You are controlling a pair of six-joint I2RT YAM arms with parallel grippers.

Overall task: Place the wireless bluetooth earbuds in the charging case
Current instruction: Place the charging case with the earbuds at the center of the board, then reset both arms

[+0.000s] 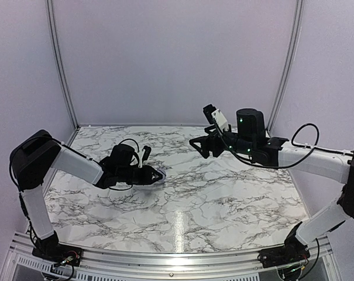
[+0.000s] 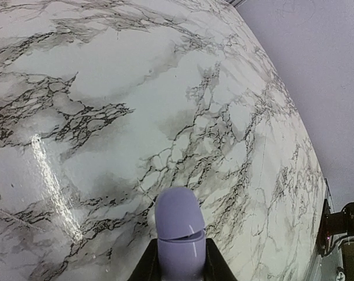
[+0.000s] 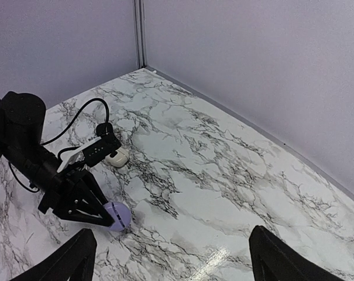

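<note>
Over the marble table [image 1: 223, 205], our left gripper [image 1: 156, 174] pinches the lilac case [image 2: 178, 231], lid seemingly shut; our right gripper [image 3: 171, 257] hangs spread, empty. We risk jamming buds against that lid; one small pale piece [image 3: 117, 157] lies behind.

Left arm [image 1: 77, 165] reaches from the lower left toward frame centre, its left gripper [image 1: 155, 174] low and clamped on a lilac case [image 2: 178, 231]. Right arm [image 1: 314, 161] stretches in from the right edge, right gripper [image 1: 198, 146] raised, jaws spread wide
</note>
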